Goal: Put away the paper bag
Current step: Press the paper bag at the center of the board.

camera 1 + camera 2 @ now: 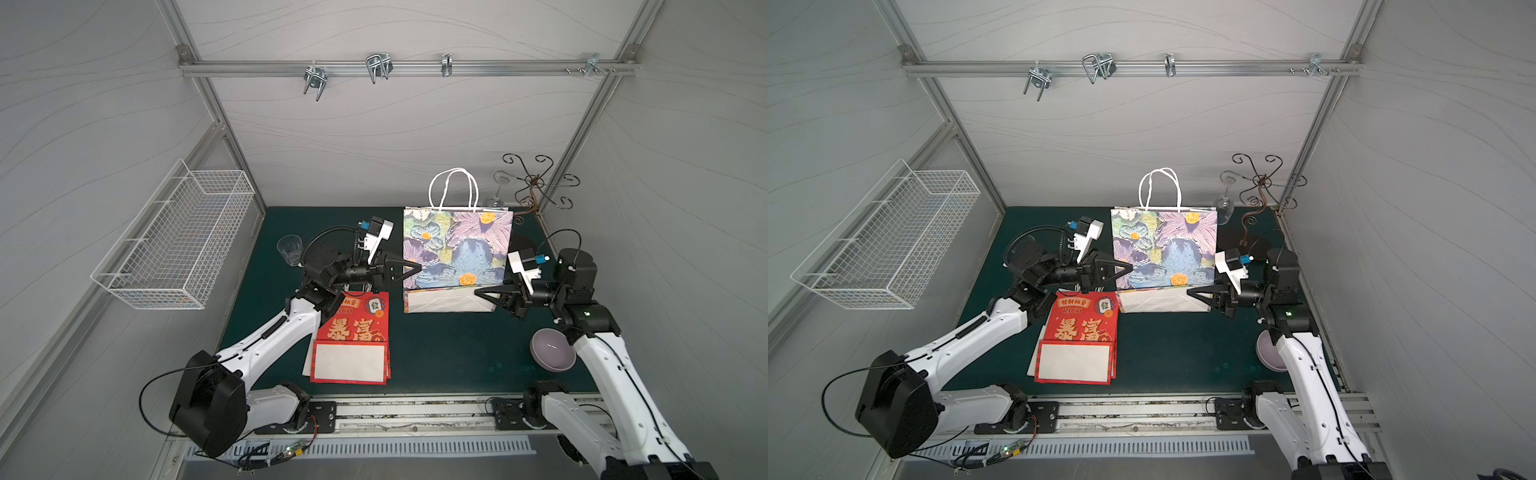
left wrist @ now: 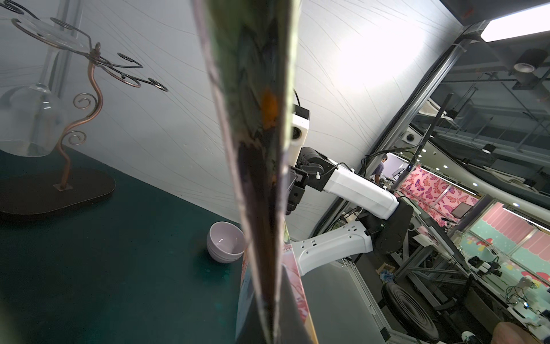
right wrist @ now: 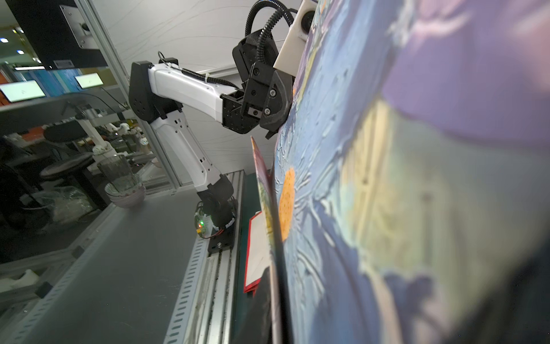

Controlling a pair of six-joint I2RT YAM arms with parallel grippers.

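Note:
The floral paper bag with white rope handles is held upright and folded flat in the air over mid table, its white bottom flap turned toward the front. My left gripper is shut on the bag's left edge, low down. My right gripper is shut on the bag's lower right part, at the fold of the flap. In the left wrist view the bag runs edge-on from between the jaws. In the right wrist view its flowered face fills the right half of the frame.
A red paper bag lies flat at front left of the floral one. A white wire basket hangs on the left wall and metal hooks on the back rail. A clear cup, a lilac bowl and a wire glass stand are nearby.

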